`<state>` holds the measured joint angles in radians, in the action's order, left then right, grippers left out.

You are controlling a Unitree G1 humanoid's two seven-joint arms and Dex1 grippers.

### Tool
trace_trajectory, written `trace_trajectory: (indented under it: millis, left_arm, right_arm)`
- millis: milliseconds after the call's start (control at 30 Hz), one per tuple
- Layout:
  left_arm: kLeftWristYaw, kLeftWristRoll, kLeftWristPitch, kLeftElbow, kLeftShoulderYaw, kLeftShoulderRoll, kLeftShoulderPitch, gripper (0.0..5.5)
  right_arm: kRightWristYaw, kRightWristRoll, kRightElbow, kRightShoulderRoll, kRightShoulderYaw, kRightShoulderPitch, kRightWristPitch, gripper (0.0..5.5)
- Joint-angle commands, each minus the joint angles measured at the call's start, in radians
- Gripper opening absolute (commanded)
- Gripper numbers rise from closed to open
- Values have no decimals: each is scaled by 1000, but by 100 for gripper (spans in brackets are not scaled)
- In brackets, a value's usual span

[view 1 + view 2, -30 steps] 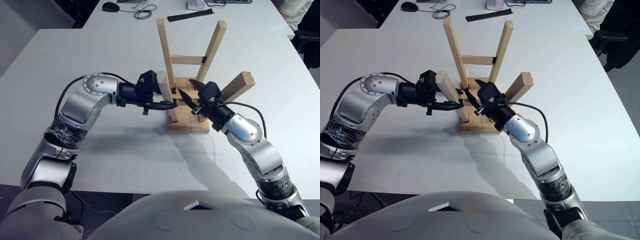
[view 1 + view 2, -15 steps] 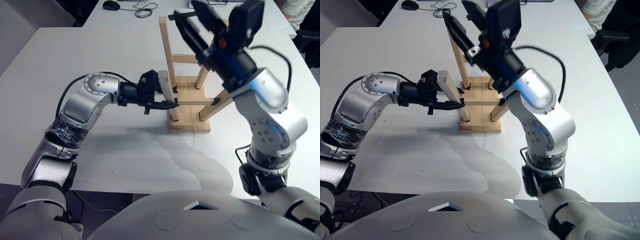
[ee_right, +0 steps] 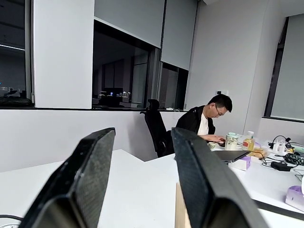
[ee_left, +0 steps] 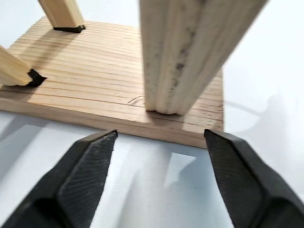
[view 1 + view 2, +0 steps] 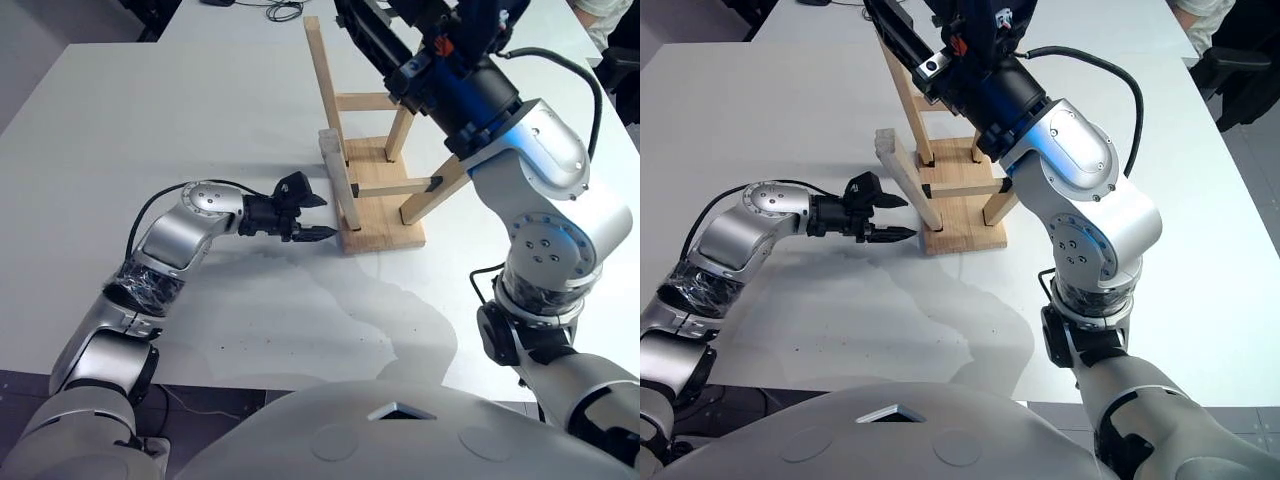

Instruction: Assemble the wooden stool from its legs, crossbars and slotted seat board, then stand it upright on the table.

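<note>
The wooden stool lies upside down on the white table, its slotted seat board [image 5: 385, 205] flat and its legs pointing up. The near left leg [image 5: 336, 185] and the tall far leg [image 5: 322, 70] stand in the board. Crossbars [image 5: 392, 187] join the legs. My left gripper [image 5: 306, 216] is open, low over the table, just off the board's left edge and apart from it. In the left wrist view the open left gripper [image 4: 160, 142] faces the board [image 4: 95, 95] and the leg [image 4: 190, 52]. My right gripper [image 3: 142, 175] is open and empty, raised high above the stool.
The right arm [image 5: 530, 150] arches over the stool's right side. Bare white table [image 5: 150, 130] spreads to the left and in front. A second table with cables lies behind.
The right gripper let go and rose high above the stool. The outward-leaning leg now stands tied in by a crossbar. The left gripper drew back from the leg to the table. The camera shifted.
</note>
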<state>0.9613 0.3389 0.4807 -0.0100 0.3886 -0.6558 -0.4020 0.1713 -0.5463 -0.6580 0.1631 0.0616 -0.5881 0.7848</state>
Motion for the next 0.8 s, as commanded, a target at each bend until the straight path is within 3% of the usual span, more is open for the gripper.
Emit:
trace_trajectory:
  millis: [33, 233, 367, 500, 800]
  left_arm:
    - [15, 44, 20, -25, -115, -24, 37, 368]
    - [-111, 389, 190, -241, -521, 15, 150, 368]
    - [-348, 690, 303, -331, -676, 132, 63, 329]
    - [-534, 817, 349, -403, -664, 193, -28, 263]
    - [-742, 802, 341, -398, -579, 277, -207, 259]
  right_arm:
    - [-6, -3, -9, 6, -19, 6, 1, 222]
    - [-5, -51, -49, 75, -156, -16, 27, 222]
    - [-8, -67, -34, 139, -248, -23, 26, 222]
    - [-1, -53, -9, 168, -261, -26, 6, 222]
    - [5, -44, 1, 173, -228, -26, -10, 222]
